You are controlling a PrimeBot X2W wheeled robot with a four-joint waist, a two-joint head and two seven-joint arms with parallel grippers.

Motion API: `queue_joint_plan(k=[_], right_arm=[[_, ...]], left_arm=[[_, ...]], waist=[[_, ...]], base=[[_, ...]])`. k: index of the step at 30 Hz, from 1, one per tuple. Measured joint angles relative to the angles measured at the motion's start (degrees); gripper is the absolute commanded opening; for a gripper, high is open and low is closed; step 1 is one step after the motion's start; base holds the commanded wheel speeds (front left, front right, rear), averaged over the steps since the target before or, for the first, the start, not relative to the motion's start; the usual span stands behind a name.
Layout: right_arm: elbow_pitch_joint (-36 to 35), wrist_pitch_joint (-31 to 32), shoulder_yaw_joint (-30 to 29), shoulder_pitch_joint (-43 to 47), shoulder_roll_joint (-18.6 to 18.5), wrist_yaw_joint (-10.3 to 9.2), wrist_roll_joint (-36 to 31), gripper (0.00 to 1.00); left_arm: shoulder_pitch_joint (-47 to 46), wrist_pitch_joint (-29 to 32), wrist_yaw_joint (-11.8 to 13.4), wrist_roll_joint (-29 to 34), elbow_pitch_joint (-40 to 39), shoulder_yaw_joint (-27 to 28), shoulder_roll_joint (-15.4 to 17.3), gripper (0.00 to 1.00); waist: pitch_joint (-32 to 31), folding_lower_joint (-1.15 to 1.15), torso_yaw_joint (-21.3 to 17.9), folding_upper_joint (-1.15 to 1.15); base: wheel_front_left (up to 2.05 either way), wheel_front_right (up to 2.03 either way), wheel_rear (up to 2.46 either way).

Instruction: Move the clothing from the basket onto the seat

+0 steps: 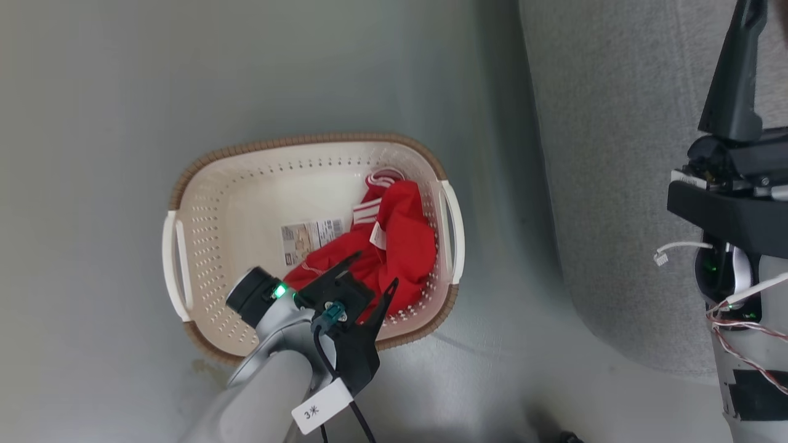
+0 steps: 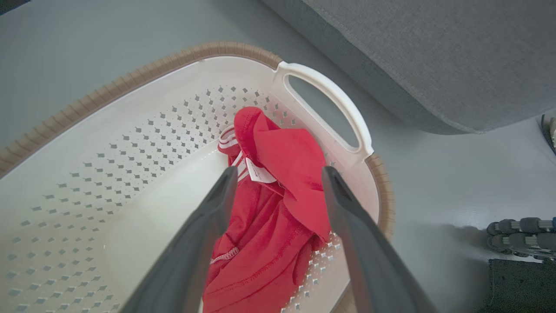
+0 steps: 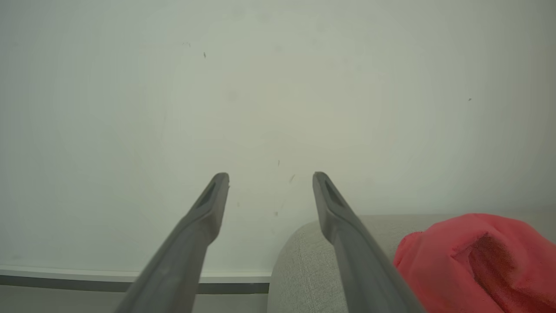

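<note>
Left gripper (image 2: 279, 170) over basket (image 2: 130, 130), jaws wide apart, holding nothing.
Red garment (image 2: 286, 156) lies bunched between and below the jaws, against the basket wall by the white handle (image 2: 330, 102); printed label (image 1: 311, 237) on the basket floor, left of the jaws. Right gripper (image 3: 270, 175) spread, empty, facing a pale wall (image 3: 278, 87); second red garment (image 3: 478, 256) on the seat (image 3: 304, 261), right of its jaws.

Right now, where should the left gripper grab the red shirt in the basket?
Pinch the raised fold of the red shirt, probably from above at a slant: it humps up under the open left gripper, and the basket wall blocks a side approach.
</note>
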Motion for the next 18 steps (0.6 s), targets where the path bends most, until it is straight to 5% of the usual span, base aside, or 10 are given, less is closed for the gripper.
queue_joint_plan(k=[18], right_arm=[[-2.85,-0.04,0.84,-8.42,2.93,0.0,-2.7,1.0]], left_arm=[[-11.52,-2.6,-1.0,2.08,6.39,-2.38,-0.07,1.0]], waist=[[14.96,0.0,-2.72,0.0]], base=[[0.0,0.0,0.0]])
